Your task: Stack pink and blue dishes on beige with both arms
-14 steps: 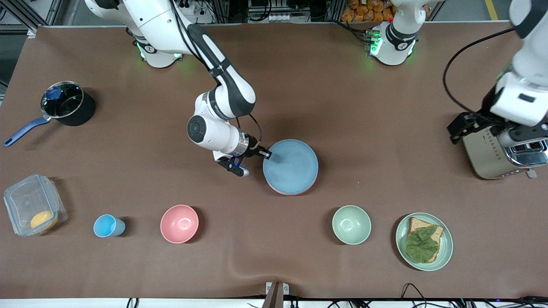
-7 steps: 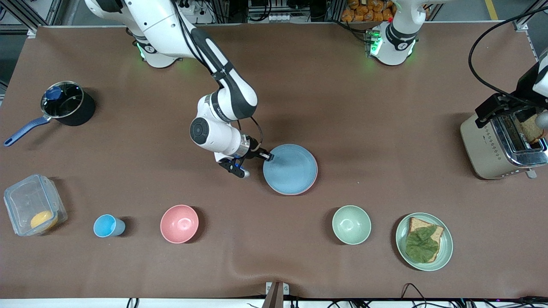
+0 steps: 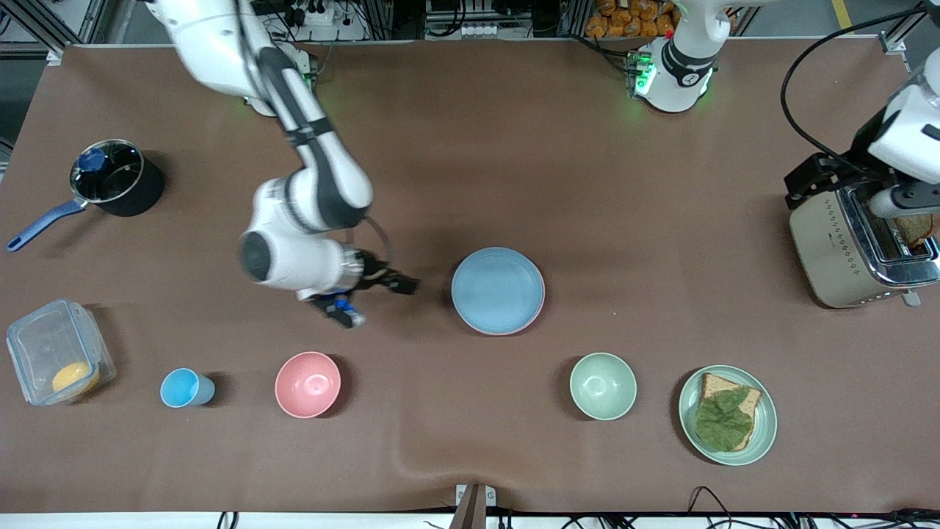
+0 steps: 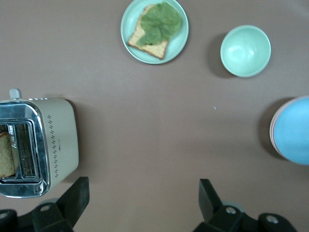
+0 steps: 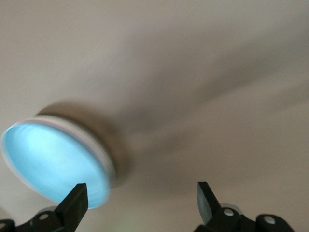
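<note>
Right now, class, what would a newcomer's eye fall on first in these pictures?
The blue plate in mid-table, topping a stack with a pink plate's rim peeking out beneath. Beside it, toward the right arm's end, the right pincer hangs open and empty. The left pincer, open, is over the toaster.

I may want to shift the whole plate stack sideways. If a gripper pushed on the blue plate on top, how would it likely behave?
The blue plate looks rigid and matte, so it would likely slide rather than flex. It sits nested on the pink plate, whose rim peeks out, so the top one might shift off first. It is flat and low, so tipping seems unlikely.
</note>
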Tool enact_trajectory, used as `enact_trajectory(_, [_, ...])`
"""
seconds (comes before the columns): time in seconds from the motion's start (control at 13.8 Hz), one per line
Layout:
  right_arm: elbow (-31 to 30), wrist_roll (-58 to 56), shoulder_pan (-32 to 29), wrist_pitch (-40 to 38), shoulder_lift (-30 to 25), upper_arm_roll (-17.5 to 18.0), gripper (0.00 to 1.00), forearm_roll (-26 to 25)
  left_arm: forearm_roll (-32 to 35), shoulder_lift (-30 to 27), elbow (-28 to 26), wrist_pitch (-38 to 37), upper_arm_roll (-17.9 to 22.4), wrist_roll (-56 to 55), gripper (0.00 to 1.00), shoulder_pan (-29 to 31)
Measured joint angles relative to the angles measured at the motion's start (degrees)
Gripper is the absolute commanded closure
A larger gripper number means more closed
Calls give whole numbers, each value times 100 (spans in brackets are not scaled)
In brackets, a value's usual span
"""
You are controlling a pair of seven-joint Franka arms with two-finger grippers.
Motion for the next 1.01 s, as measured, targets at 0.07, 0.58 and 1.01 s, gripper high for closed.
enact_trajectory(0.07, [-6,-520,-207,-421,-143,-267,0,-171,0,2,-2,-62,-34,31,0,-8])
enact_trajectory(0.58, [-18,-2932,-688,-1639,-796,-1704,0,-1682,-244,18,-16,-177,-29,370,0,28])
enact_trajectory(1.01, [-1,-2933,-1199,-1648,-1657,-1014,0,-2639,-255,33,-60,-177,-32,370,0,20])
